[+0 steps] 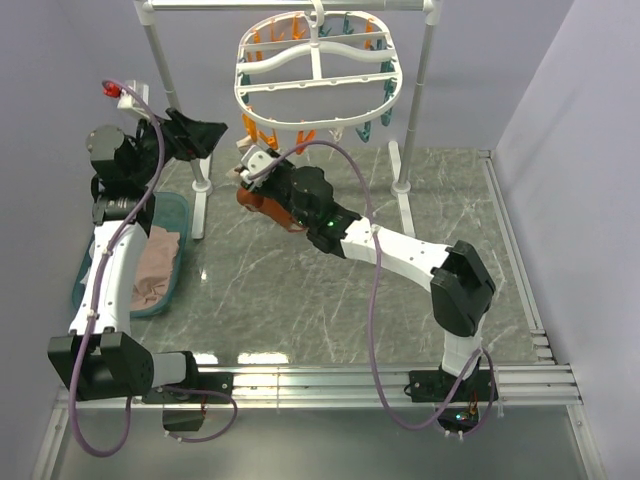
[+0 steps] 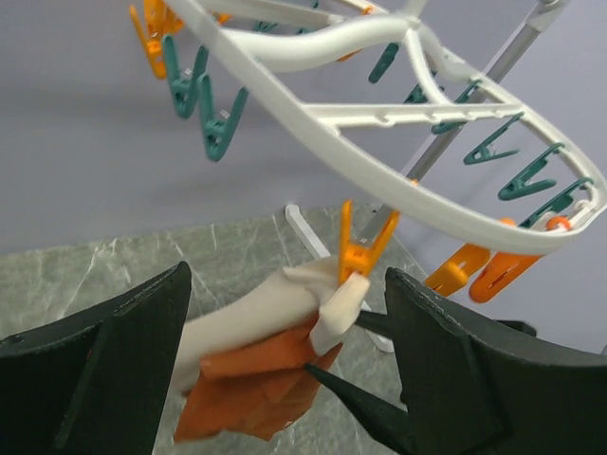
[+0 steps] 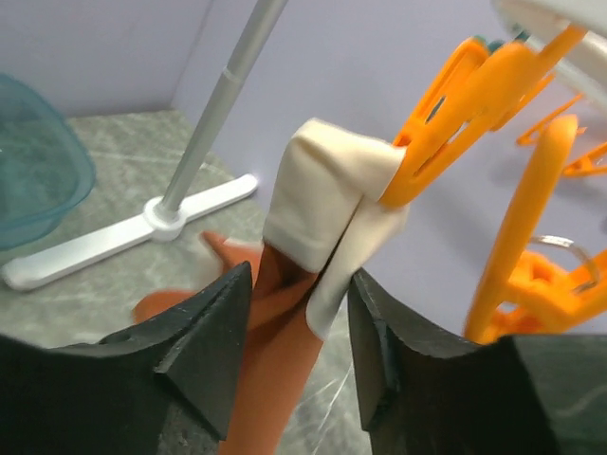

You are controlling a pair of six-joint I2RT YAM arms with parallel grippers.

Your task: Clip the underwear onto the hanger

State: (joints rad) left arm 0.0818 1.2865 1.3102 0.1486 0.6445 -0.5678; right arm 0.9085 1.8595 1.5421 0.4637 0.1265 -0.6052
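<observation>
Underwear point(image 3: 275, 398): you hold it off the counter point(image 1: 300, 300), near the far edge and left of its middle, just under the near rim of the hanger. The rust-orange body hangs down. The beige waistband point(image 3: 318, 190) is folded over at the top.
Right gripper point(image 3: 299, 313): about half open and opening around the underwear, just below the waistband. Fabric fills the space between your two black fingers point(image 3: 204, 351).
Orange clothespin point(image 3: 441, 142): it dangles from the hanger's rim. Its tip sits on the upper fold of the waistband, with beige cloth showing on both sides of it. The other orange pins point(image 3: 531, 218) hang just beside it, apart from the fabric.
Left gripper point(image 2: 285, 313): spread wide, holding nothing and touching nothing. It sits above the far left part of the counter. Your left wrist view looks between its fingers at the underwear and the pin.
Hanger point(image 1: 318, 95): a white oval frame with crossbars, hung by its hook from the top bar of the pole rack point(image 1: 417, 95) above the far edge. Orange and teal pins dangle around its rim.
Basket point(image 1: 184, 235): teal, at the left edge of the counter beside your left arm, with a pale pink and cream clothes pile point(image 1: 155, 265) in it.
Rack feet: white, standing on the counter near the far edge.
</observation>
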